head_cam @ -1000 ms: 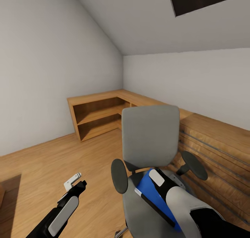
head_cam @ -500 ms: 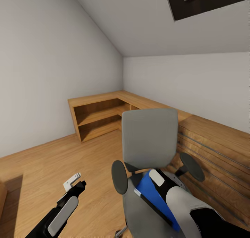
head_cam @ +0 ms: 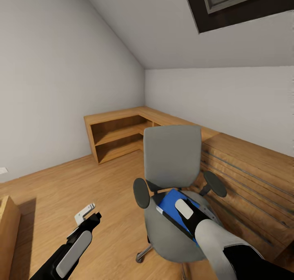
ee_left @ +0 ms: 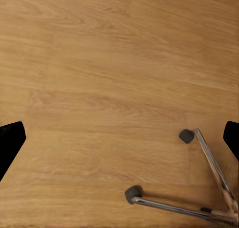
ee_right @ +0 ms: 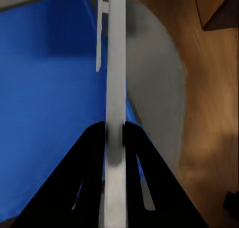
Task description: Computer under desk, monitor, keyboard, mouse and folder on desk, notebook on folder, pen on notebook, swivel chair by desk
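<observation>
Flat blue folder (head_cam: 173,204) (grey padded swivel chair (head_cam: 173,159))

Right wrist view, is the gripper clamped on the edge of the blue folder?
No, the right gripper has its two dark fingers closed on a pale pen above the blue folder on the chair seat.

A grey upholstered swivel chair (head_cam: 171,157) with round black armrest pads and a chrome wheeled base stands upright on the wooden floor, its backrest toward the far wall, just beside a low wooden ledge on the right. A flat blue folder (head_cam: 173,202) with a pale spine edge (ee_right: 115,88) sits on the seat, under the right gripper (ee_right: 115,138).
</observation>
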Available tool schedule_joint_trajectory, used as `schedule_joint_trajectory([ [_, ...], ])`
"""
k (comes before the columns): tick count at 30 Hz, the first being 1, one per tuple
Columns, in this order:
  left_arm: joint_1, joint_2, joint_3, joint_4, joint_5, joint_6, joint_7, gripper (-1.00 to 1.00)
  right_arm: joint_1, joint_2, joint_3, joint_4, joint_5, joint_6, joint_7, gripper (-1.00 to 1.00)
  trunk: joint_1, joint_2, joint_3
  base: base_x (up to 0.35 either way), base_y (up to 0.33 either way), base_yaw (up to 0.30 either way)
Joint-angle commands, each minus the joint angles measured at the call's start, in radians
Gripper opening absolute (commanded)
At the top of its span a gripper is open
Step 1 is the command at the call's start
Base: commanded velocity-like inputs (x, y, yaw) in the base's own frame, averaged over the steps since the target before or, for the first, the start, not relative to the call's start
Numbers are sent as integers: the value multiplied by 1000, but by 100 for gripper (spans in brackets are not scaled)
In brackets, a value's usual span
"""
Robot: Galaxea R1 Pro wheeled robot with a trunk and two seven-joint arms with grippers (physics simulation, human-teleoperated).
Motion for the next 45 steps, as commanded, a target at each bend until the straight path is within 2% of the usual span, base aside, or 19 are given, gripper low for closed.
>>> schedule_joint_trajectory([
  [1, -1, 1, -3, -2, 2, 4, 7, 100, -1, 2, 7, 1, -12, -12, 0, -100, -5, 7, 2, -337, 0, 0],
  [8, 0, 1, -3, -2, 2, 4, 7, 100, -1, 12, 6, -1, -11, -15, 3, -100, -31, 56, 24, -337, 0, 0],
  [15, -1, 0, -4, 0, 0, 5, 7, 100, -1, 16, 9, -15, -6, -51, -3, -100, -58, 105, 46, -283, 0, 0],
  [19, -1, 0, -4, 0, 0, 5, 7, 100, 0, 19, 32, -48, -5, -53, -9, -100, -74, 133, 59, -69, 0, 0],
  [20, 0, 0, -3, 0, 1, 5, 7, 100, 2, 19, 70, -86, -5, -51, -33, -100, -77, 140, 62, -15, 0, 0],
  [22, 0, 0, -3, 1, 1, 5, 7, 100, 7, 19, 110, -131, -5, -51, -63, -100, -85, 154, 68, -9, 0, 0],
  [24, 0, 0, -3, 2, 0, 5, 7, 100, 34, 19, 168, -221, -6, -50, -122, -100, -93, 168, 74, -4, 0, 0],
  [25, -1, 0, -3, 3, 1, 5, 7, 100, 93, 19, 220, -352, -7, -41, -203, -100, -97, 175, 77, -1, 0, 0],
  [27, -1, 0, -3, 3, 1, 4, 7, 100, 165, 18, 252, -518, -7, 2, -281, -100, -104, 189, 84, 0, 0, 0],
  [30, -1, 0, -3, 3, 1, 5, 7, 100, 242, 6, 265, -689, -8, 80, -326, -100, -116, 210, 93, 0, 0, 0],
  [31, -1, 0, -3, 3, 1, 5, 7, 100, 299, -5, 270, -816, -10, 150, -342, -100, -120, 217, 96, 0, 0, 0],
  [32, 0, 0, -3, 4, 1, 5, 7, 100, 330, -10, 271, -889, -12, 187, -349, -100, -123, 224, 99, 0, 0, 0],
  [35, -1, 0, -4, 10, -1, 4, 7, 100, 401, -19, 273, -1049, -14, 263, -357, -100, -135, 245, 109, 0, 0, 0],
  [39, -1, 0, -4, 18, -1, 6, 6, 100, 430, -24, 272, -1111, -13, 293, -360, -100, -150, 273, 121, 0, 0, 0],
  [45, 0, -3, -13, 118, -2, 10, -15, 100, 435, -26, 273, -1125, -14, 313, -360, -100, -173, 315, 140, 0, 0, 0],
])
